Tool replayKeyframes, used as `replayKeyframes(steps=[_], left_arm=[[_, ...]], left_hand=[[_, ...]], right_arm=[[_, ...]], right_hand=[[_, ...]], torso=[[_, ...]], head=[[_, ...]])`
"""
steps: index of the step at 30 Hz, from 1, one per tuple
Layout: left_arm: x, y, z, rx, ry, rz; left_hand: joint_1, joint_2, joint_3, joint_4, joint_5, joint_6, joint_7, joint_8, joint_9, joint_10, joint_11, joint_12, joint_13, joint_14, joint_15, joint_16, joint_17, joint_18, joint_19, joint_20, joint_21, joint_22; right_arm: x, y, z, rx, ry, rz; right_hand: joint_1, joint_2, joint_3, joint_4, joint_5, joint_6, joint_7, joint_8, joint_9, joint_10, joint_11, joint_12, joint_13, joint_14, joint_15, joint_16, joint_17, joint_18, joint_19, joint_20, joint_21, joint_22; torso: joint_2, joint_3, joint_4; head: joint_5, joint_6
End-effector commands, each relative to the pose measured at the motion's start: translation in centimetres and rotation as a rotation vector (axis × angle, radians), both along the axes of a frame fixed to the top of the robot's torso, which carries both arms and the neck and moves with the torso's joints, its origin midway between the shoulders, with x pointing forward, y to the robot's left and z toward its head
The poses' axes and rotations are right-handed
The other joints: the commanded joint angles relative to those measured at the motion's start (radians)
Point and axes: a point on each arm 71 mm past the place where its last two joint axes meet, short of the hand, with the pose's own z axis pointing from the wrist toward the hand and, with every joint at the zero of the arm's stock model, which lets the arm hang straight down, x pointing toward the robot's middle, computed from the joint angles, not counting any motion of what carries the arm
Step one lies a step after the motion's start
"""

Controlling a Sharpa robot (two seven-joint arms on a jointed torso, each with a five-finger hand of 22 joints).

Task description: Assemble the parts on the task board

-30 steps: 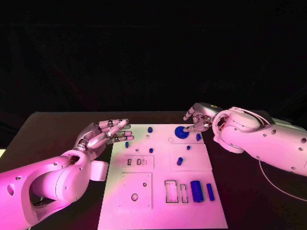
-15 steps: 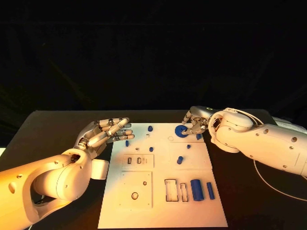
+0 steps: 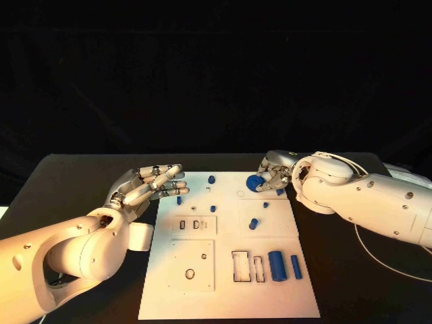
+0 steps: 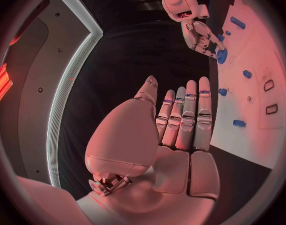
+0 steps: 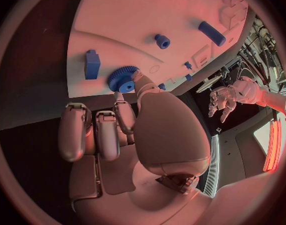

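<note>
The white task board (image 3: 226,283) lies in the middle of the table. At its far right corner my right hand (image 3: 277,171) pinches a blue gear (image 3: 255,181) at its fingertips, resting on the board. The right wrist view shows the gear (image 5: 122,79) between the fingertips (image 5: 140,81), near a blue block (image 5: 92,64). My left hand (image 3: 148,185) hovers open by the board's far left edge, fingers close together and holding nothing. The left wrist view shows the left hand (image 4: 180,130) with straight fingers, and the right hand (image 4: 202,35) at the gear (image 4: 222,56).
Small blue pegs (image 3: 211,181) stand scattered over the board's far half. A thick blue cylinder (image 3: 277,266) and a thin blue bar (image 3: 295,267) lie beside rectangular slots (image 3: 240,268) on the near right. A white cable (image 3: 391,260) lies on the table to the right.
The right hand has closed on the gear, which has stayed in place on the board. The left hand has hardly moved.
</note>
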Motion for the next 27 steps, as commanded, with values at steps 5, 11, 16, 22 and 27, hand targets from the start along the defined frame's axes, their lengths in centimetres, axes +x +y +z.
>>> replayKeyframes(steps=[5,11,16,22,27], left_arm=[[0.0,-0.2,0.2,-0.012,-0.007,-0.017],[0.0,-0.2,0.1,-0.012,-0.005,-0.019],[0.0,-0.2,0.1,-0.012,-0.004,-0.02],[0.0,-0.2,0.1,-0.012,-0.003,-0.022],[0.0,-0.2,0.1,-0.012,-0.003,-0.022]], left_hand=[[0.001,0.009,0.0,-0.006,-0.006,0.0,0.002,-0.007,-0.001,0.002,0.002,-0.004,-0.001,0.008,-0.001,-0.004,0.002,0.019,0.009,0.002,-0.004,-0.002],[0.001,0.009,0.0,-0.006,-0.006,0.0,0.002,-0.007,-0.001,0.002,0.002,-0.004,-0.001,0.008,-0.001,-0.004,0.002,0.019,0.009,0.002,-0.004,-0.002],[0.001,0.009,0.0,-0.006,-0.006,0.0,0.002,-0.007,-0.001,0.002,0.002,-0.004,-0.001,0.008,-0.001,-0.004,0.002,0.019,0.009,0.002,-0.004,-0.002],[0.001,0.009,0.0,-0.006,-0.006,0.0,0.002,-0.007,-0.001,0.002,0.002,-0.004,-0.001,0.008,-0.001,-0.004,0.002,0.019,0.009,0.002,-0.004,-0.002],[0.002,0.01,0.0,-0.009,-0.006,0.0,0.002,-0.008,-0.001,0.002,0.002,-0.006,-0.001,0.009,-0.001,-0.006,0.003,0.019,0.01,0.002,-0.005,-0.003]], right_arm=[[0.0,0.4,-0.5,-0.022,0.023,0.013],[0.1,0.5,-0.6,-0.025,0.026,0.007],[0.1,0.6,-0.6,-0.037,0.022,0.005],[0.1,0.9,-0.5,-0.064,-0.012,0.007],[-0.1,1.3,-0.1,-0.09,-0.087,0.017]], right_hand=[[-0.004,0.01,0.006,0.004,0.004,0.014,-0.001,0.008,0.001,0.013,0.002,0.019,0.017,0.076,0.006,0.007,0.107,-0.022,0.007,-0.001,0.006,0.007],[-0.022,0.012,-0.001,0.013,0.003,0.015,-0.002,0.005,0.0,0.015,0.002,0.025,0.025,0.076,0.006,0.01,0.112,-0.022,0.008,0.0,0.009,0.011],[-0.027,0.017,-0.001,0.016,0.007,0.026,-0.004,0.009,0.001,0.017,0.0,0.031,0.033,0.077,0.006,0.012,0.116,-0.023,0.01,-0.001,0.012,0.017],[0.015,0.055,0.035,-0.013,-0.03,0.081,-0.019,0.03,0.011,0.028,-0.013,0.05,0.056,0.079,-0.005,0.018,0.128,-0.026,0.016,-0.008,0.021,0.033],[0.065,0.084,0.085,-0.056,-0.054,0.127,-0.037,0.047,0.021,0.04,-0.028,0.067,0.076,0.081,-0.018,0.024,0.141,-0.03,0.024,-0.018,0.032,0.055]], torso=[[0.0,-0.0003,0.0013],[0.001,-0.001,0.0012],[0.001,-0.0005,0.0016],[0.001,-0.0002,0.0017],[0.001,-0.0004,0.0011]], head=[[0.0,-0.002],[0.0,-0.004],[0.0,-0.005],[0.0,-0.006],[0.001,-0.006]])
